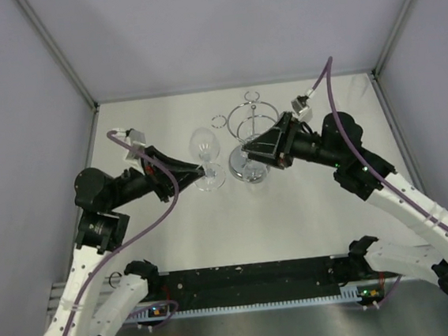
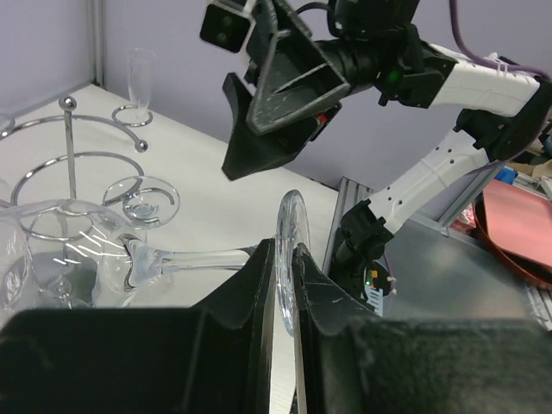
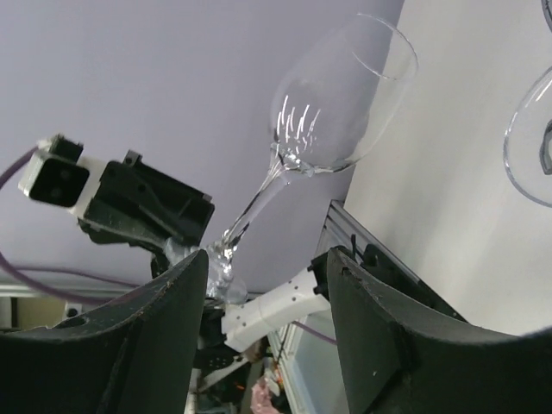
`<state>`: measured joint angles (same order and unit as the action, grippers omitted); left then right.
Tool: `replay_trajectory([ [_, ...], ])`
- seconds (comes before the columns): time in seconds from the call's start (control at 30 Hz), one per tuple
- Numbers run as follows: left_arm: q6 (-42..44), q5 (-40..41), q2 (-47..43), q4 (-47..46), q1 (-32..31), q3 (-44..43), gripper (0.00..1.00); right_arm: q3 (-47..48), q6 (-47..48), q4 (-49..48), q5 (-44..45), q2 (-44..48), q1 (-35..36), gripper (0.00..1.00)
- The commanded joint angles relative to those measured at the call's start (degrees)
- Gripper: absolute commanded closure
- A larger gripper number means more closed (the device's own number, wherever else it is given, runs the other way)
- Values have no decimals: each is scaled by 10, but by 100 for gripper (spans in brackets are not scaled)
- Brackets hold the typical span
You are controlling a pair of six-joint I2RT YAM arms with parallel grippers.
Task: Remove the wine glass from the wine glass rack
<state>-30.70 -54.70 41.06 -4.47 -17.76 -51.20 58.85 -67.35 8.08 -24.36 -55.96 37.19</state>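
My left gripper [image 1: 201, 171] [image 2: 289, 248] is shut on the foot of the clear wine glass [image 1: 204, 146] [image 2: 60, 246]. The glass hangs tilted above the table, left of the wine glass rack [image 1: 253, 124] [image 2: 69, 151] and apart from it. The rack is shiny chrome wire with a central post and ringed arms. My right gripper [image 1: 246, 151] [image 3: 267, 254] hovers open at the rack's near side with nothing between its fingers. In the right wrist view the wine glass [image 3: 332, 95] shows beyond its open jaws.
A second clear glass [image 1: 247, 166] [image 3: 530, 147] sits at the rack under my right gripper, its foot [image 2: 147, 200] resting by a ring. A slim glass [image 2: 141, 76] stands at the rack's far side. Grey walls enclose the white table [image 1: 324, 214]; a rail [image 1: 251, 280] runs along the near edge.
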Motion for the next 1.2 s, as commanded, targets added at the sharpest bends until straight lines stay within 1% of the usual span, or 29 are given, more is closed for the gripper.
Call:
replay_trajectory([
  [0.0,44,-7,-28,-116,-4,2,100,7,-75,-96,44,-45,37,42],
  [0.13,59,-9,-30,-115,-5,3,100,15,-94,-119,52,-84,52,42],
  [0.4,80,-8,-28,-134,-5,21,100,53,-108,-156,34,-144,81,42],
  [0.63,95,-8,-38,-120,-7,29,100,47,-119,-198,43,-153,99,42],
  [1.0,101,-8,-37,-115,-10,29,100,68,-134,-225,40,-185,132,42],
  [1.17,105,-6,-39,-112,-10,30,100,77,-139,-235,34,-196,142,45],
])
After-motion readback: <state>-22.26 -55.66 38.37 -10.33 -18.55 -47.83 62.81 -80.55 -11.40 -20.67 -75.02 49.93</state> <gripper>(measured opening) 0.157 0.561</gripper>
